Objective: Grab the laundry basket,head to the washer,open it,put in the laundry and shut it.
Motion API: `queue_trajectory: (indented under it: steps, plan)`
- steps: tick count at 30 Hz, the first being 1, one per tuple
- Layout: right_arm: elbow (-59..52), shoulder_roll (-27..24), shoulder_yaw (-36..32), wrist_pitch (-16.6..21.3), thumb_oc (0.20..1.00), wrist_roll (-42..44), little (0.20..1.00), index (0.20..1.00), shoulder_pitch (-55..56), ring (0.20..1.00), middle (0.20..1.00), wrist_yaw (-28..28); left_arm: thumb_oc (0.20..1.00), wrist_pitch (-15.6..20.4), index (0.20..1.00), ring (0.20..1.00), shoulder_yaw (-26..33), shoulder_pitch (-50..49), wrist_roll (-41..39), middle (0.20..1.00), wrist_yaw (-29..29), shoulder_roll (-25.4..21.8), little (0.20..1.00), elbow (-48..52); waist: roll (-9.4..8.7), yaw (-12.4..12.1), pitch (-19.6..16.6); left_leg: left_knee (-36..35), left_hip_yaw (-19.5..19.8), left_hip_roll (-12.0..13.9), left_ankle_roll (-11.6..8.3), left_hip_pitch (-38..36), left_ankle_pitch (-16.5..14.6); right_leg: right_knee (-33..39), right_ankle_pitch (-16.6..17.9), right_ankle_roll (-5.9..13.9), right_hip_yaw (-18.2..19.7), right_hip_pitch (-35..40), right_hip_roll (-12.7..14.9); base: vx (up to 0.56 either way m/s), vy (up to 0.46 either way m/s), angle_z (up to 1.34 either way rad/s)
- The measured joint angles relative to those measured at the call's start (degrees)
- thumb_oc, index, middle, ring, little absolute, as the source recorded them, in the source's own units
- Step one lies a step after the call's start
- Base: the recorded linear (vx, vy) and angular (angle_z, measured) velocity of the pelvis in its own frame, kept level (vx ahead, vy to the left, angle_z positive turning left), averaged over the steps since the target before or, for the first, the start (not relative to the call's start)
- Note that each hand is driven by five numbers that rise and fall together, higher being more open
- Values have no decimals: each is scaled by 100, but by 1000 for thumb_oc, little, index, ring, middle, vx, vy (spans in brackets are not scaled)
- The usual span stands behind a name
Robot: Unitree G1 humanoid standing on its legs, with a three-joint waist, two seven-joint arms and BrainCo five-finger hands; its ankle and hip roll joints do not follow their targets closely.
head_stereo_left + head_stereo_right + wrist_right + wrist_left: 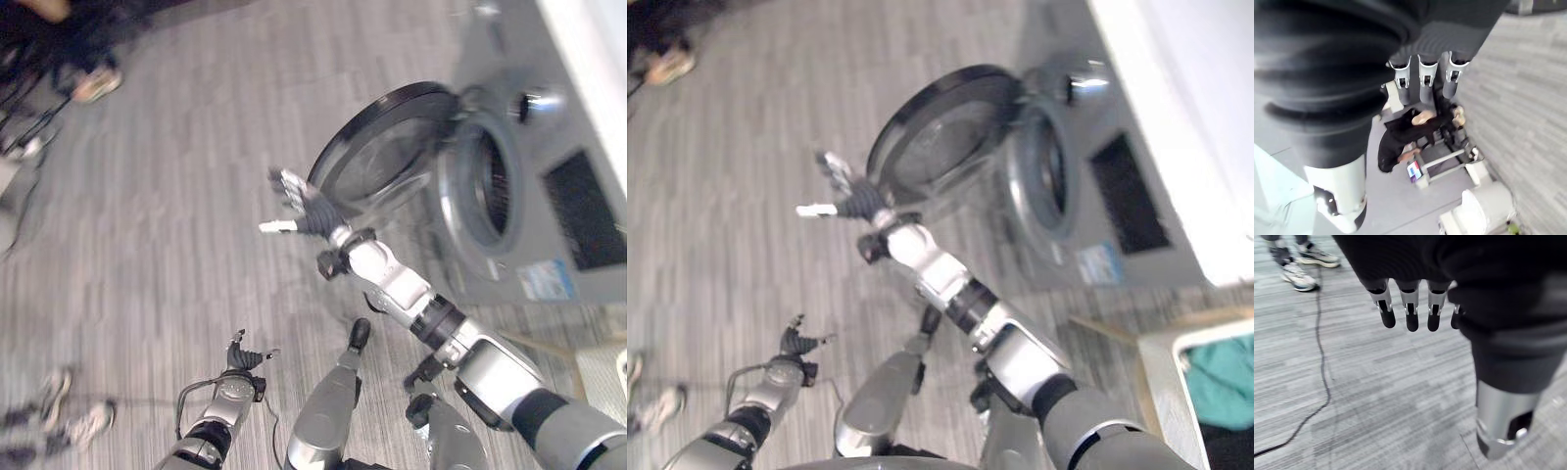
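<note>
At frame centre, the right robot hand [306, 204] is held released beside the washer door [377, 147], swung wide; the left robot hand [243, 358] hangs relaxed at lower left

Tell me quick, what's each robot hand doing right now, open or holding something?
Left robot hand: open, empty, low over the floor.
Right robot hand: open, empty, raised beside the open washer door.
</note>
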State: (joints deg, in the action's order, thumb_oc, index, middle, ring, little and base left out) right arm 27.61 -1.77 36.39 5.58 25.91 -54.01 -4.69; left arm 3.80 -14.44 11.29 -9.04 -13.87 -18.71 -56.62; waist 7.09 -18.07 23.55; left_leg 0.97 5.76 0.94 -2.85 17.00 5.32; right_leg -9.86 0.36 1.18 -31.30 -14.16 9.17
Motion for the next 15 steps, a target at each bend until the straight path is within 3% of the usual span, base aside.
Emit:
queue_trajectory:
  steps: [3, 6, 8, 12, 13, 15]
  plan:
    - [304, -407, -362, -1, 1000, -5, 1000, 1000, 168, 1000, 1000, -52, 1000, -24, 1000, 1000, 197, -453, -2, 1000, -3, -260, 1000, 30, -13, -4, -8, 24, -76, -170, 17, 1, 44, -478, -358, 198, 253, -105, 315, 2, -3, 58]
    - [745, -1185, -840, -239, 1000, -5, 1000, 1000, 1005, 1000, 1000, -291, 1000, -132, 1000, 1000, 199, -704, 7, 1000, 6, -328, 1000, 62, -75, 89, -22, 42, -478, -267, 114, 9, 112, -406, -225, 363, 664, -253, 424, -24, 18, -41]
    - [592, -1340, -861, -281, 1000, -19, 1000, 1000, 1374, 1000, 1000, -289, 1000, -142, 1000, 1000, 200, -671, 9, 1000, 6, -356, 1000, 387, -152, 394, -23, 50, -605, -243, 115, -8, 112, -232, -120, 407, 747, -265, 364, -40, 53, -46]
    - [-222, -1569, -523, -311, 1000, -491, 1000, 1000, 2329, 1000, 1000, -202, 1000, -97, 1000, 1000, 199, -572, 25, 1000, 20, -400, 1000, 1270, -418, 660, -17, 52, -1010, -151, 120, -106, 110, -24, 109, 378, 1145, -277, 239, -55, 47, -61]
    - [-664, -1655, -504, -298, 1000, -971, 1000, 1000, 3051, 1000, 1000, -51, 1000, -179, 1000, 1000, 0, -201, 51, 1000, 2, -394, 1000, 1797, -551, 1055, -11, 87, -1169, -136, 121, -164, 106, 39, 215, 364, 1269, -336, 172, -63, 57, -65]
    - [-878, -1762, -433, -298, 1000, -1258, 1000, 1000, 3603, 1000, 1000, 47, 1000, -89, 1000, 1000, -105, 203, 117, 1000, 6, -407, 1000, 2045, -690, 1209, -2, 98, -1350, -75, 206, -169, 30, 41, 278, 368, 1468, -485, 132, -76, 77, -82]
